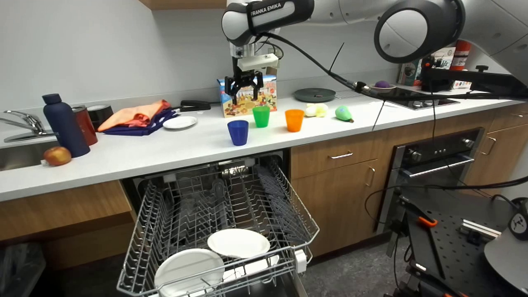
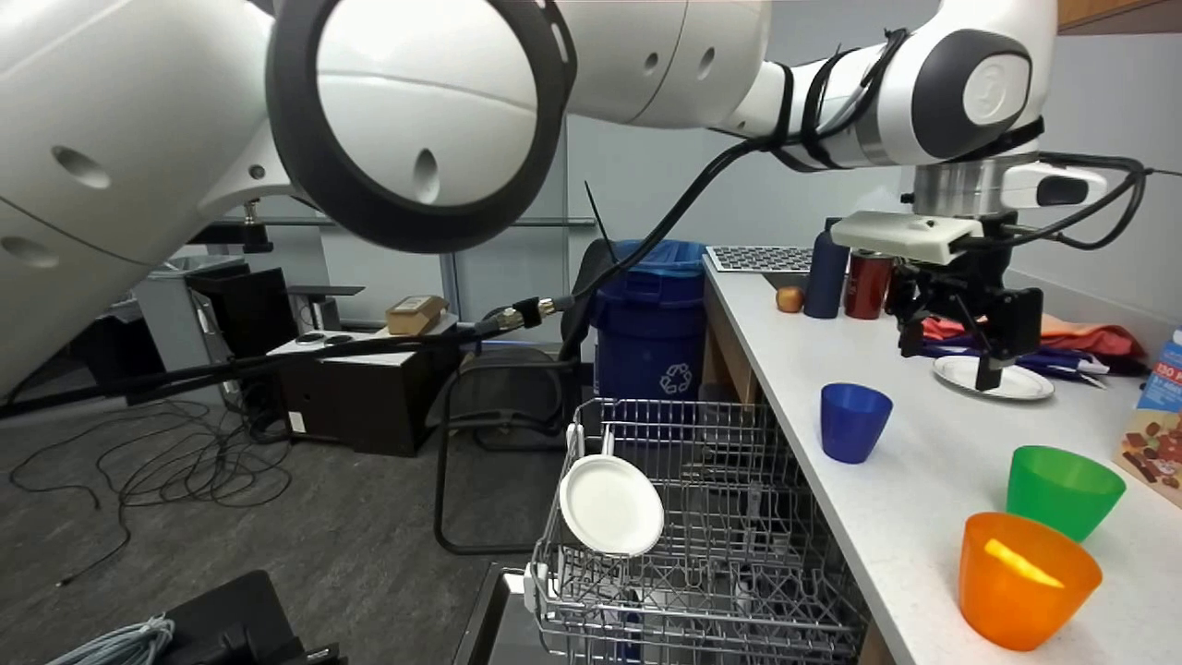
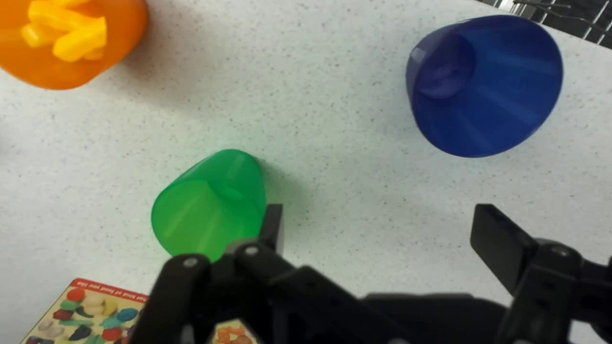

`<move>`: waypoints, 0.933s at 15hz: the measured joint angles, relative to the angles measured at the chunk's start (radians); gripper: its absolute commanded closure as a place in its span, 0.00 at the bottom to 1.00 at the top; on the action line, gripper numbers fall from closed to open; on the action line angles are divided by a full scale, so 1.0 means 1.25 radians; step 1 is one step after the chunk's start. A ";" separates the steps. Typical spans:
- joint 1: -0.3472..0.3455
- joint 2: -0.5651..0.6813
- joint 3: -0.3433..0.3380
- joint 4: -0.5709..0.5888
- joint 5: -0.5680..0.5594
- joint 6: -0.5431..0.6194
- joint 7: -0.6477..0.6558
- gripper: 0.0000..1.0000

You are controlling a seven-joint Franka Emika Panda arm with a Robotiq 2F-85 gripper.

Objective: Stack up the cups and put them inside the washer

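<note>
The blue cup (image 1: 238, 133) stands upright near the counter's front edge, above the washer (image 1: 243, 202). The green cup (image 1: 261, 116) stands upright farther back. Both cups also show in an exterior view, blue (image 2: 853, 423) and green (image 2: 1062, 489), and in the wrist view, blue (image 3: 487, 86) and green (image 3: 210, 205). An orange cup (image 1: 294, 120) with yellow pieces inside (image 3: 67, 31) stands beside the green one. My gripper (image 1: 244, 99) is open and empty above the counter, pointing down. In the wrist view its fingers (image 3: 380, 210) are wide apart, the left one overlapping the green cup's edge.
The washer's wire rack is pulled out and holds white plates (image 1: 189, 268). A picture box (image 1: 250, 97) stands behind the green cup. A white plate (image 1: 180, 122), cloths (image 1: 136, 117), a dark-blue bottle (image 1: 66, 126) and toy food (image 1: 343, 113) lie or stand along the counter.
</note>
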 measured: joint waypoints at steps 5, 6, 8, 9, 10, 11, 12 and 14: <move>-0.033 0.049 0.000 0.067 -0.014 -0.005 -0.086 0.00; -0.036 0.060 0.000 0.079 -0.016 -0.005 -0.090 0.00; -0.038 0.085 0.000 0.099 -0.020 -0.005 -0.092 0.00; -0.038 0.097 0.000 0.108 -0.022 -0.005 -0.092 0.00; -0.038 0.107 0.000 0.114 -0.022 -0.005 -0.092 0.00; -0.038 0.115 -0.001 0.118 -0.023 -0.005 -0.092 0.00; -0.039 0.123 -0.001 0.124 -0.025 -0.005 -0.094 0.00; -0.041 0.136 -0.001 0.140 -0.031 -0.017 -0.113 0.00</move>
